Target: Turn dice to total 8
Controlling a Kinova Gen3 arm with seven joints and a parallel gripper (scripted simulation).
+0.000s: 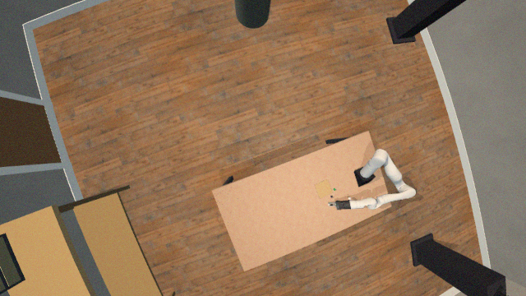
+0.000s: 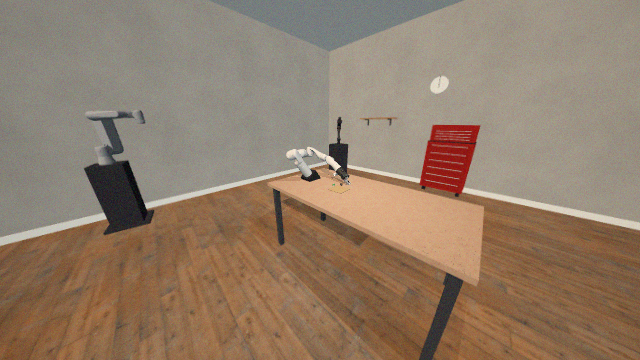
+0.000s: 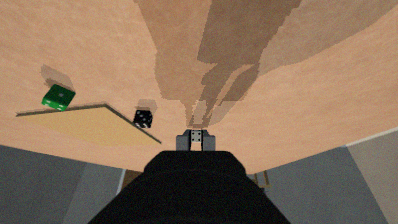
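My gripper is shut on a small pale die with dark pips and holds it above the table, to the side of the tan mat. A black die lies at the mat's near corner; I cannot tell whether it rests on the mat. A green die lies on the table just beyond the mat's far edge. In the overhead view the gripper is just off the mat, with the green die beside the mat's edge. The side view shows the gripper beside the mat.
The arm's black base stands on the table near its end edge, close to the mat. The table edge runs close behind the gripper. A red tool cabinet and a second arm on a pedestal stand far off in the room.
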